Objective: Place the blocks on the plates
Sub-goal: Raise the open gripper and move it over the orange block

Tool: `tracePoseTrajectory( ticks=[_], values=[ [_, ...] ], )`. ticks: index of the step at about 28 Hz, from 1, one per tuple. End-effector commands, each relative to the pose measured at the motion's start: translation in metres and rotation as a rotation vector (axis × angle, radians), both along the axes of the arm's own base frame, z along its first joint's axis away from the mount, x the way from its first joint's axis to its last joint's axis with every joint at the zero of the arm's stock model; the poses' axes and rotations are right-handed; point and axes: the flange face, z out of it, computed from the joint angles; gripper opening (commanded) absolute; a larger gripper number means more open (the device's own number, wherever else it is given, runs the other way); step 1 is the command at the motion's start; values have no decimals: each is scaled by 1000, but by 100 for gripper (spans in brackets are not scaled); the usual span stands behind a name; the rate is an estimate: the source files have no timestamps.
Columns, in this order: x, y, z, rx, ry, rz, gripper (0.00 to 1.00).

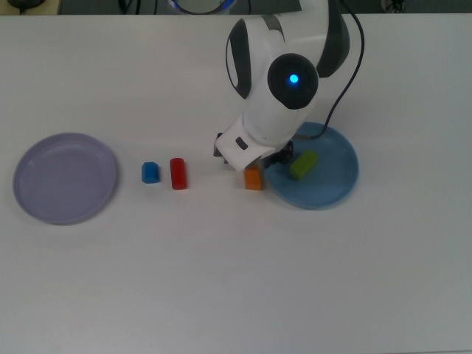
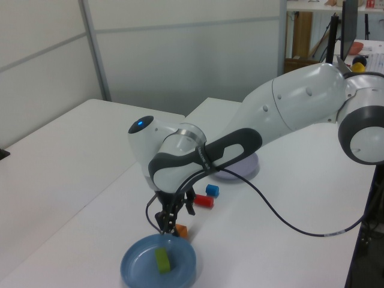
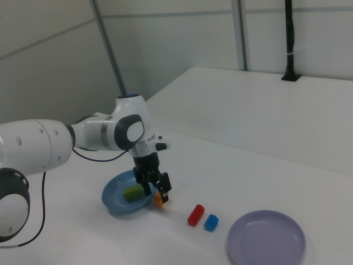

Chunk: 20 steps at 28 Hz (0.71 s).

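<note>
Your gripper [image 3: 156,191] hangs low right over the orange block [image 1: 253,179], which sits on the bench [image 1: 236,280] just off the blue plate [image 1: 335,184] rim, on the top view's left of it. In the right view the fingers [image 3: 164,184] look spread, with the block just below and between them; I judge they are not yet pinching it. In the top view the block's long axis runs up and down the picture, so a grip across its short sides looks the natural one, and the carry to the blue plate is short, toward the top view's right.

The green bar [image 1: 303,164] already lies tilted on the blue plate. The red cylinder [image 1: 177,173] and the blue block [image 1: 150,172] rest on the bench, well to the top view's left of your gripper, between it and the lavender plate [image 1: 44,203], which holds nothing.

No brand, label or writing can be read anywhere; only a blue light [image 1: 293,79] glows on the arm.
</note>
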Motion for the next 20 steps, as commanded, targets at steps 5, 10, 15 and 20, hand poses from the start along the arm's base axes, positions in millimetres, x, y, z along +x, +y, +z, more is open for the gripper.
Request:
tracePoseTrajectory(
  ticks=[5,10,15,20],
  values=[
    [6,-1,-10,16,-30,-35,80],
    [7,-5,-8,19,-33,-39,84],
    [7,-3,-5,25,-34,-39,88],
    [7,-4,-2,66,-24,-40,88]
  ],
)
